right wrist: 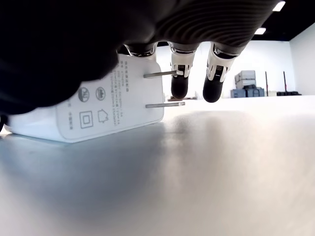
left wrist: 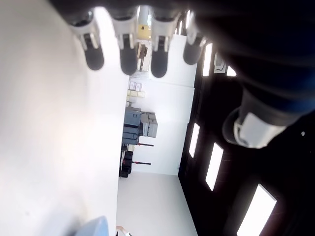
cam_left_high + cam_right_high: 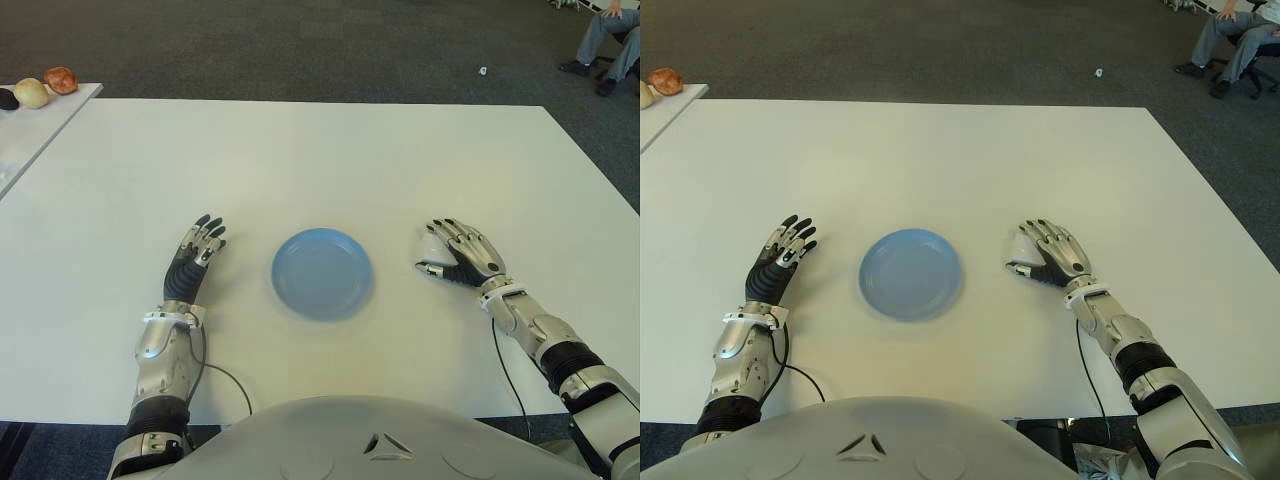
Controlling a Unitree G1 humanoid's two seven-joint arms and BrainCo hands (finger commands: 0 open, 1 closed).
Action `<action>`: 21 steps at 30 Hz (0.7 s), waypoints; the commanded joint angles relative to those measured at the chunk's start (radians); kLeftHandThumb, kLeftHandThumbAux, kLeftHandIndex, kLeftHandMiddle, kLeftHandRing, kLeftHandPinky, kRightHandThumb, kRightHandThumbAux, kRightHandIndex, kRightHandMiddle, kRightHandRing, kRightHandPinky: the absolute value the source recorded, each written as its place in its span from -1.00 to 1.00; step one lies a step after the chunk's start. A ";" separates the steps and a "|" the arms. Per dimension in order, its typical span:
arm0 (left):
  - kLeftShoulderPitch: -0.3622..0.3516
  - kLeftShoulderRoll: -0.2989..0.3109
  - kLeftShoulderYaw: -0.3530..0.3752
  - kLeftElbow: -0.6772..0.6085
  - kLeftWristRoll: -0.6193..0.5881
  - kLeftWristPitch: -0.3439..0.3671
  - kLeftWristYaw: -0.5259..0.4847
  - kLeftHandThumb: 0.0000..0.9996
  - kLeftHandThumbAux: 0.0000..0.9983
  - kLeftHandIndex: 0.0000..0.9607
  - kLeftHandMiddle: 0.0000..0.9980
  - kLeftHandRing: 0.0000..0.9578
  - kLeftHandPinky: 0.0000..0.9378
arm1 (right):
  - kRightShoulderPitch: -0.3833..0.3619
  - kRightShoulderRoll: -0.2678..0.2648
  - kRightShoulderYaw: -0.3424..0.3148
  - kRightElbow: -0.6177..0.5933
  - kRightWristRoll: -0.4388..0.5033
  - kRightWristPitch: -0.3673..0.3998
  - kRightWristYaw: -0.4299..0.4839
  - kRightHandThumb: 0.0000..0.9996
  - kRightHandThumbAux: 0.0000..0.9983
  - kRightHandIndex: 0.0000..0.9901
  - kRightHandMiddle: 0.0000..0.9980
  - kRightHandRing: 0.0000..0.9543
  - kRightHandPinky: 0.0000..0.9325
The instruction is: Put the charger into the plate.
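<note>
Markings on the charger only

We find print on just one thing: the white charger (image 1: 88, 110), lying on the worktop (image 1: 206, 172) under the right robot hand (image 1: 162, 69). Its plug face, the one bearing the two metal prongs, carries several lines of small grey text, too fine for us to read a single word. Below that text sit grey symbols: two round marks side by side, then a square within a square and a little house outline (the usual run of compliance signs). We can read no brand name and no number anywhere else.
</note>
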 commanded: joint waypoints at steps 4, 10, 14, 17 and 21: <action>0.072 -0.017 -0.014 0.093 0.018 0.071 -0.010 -1.00 0.03 -0.80 -0.71 -0.74 -0.75 | 0.082 0.048 0.037 0.042 -0.014 0.007 0.021 -0.39 -0.60 -1.00 -1.00 -1.00 -0.99; 0.072 -0.018 -0.012 0.094 0.016 0.069 -0.016 -1.00 0.02 -0.80 -0.72 -0.75 -0.76 | 0.080 0.053 0.039 0.053 -0.020 0.004 -0.001 -0.38 -0.58 -1.00 -1.00 -1.00 -0.95; 0.070 -0.018 -0.012 0.098 0.021 0.063 -0.014 -1.00 0.02 -0.80 -0.72 -0.75 -0.76 | 0.075 0.057 0.044 0.066 -0.029 0.003 -0.027 -0.36 -0.56 -1.00 -1.00 -1.00 -0.82; 0.067 -0.017 -0.013 0.103 0.024 0.060 -0.014 -1.00 0.02 -0.80 -0.71 -0.75 -0.76 | 0.063 0.067 0.051 0.103 -0.035 -0.008 -0.060 -0.33 -0.54 -1.00 -1.00 -0.99 -0.70; 0.067 -0.017 -0.012 0.103 0.022 0.061 -0.018 -1.00 0.01 -0.80 -0.70 -0.74 -0.76 | 0.054 0.069 0.055 0.129 -0.034 -0.029 -0.077 -0.28 -0.53 -1.00 -0.99 -0.91 -0.56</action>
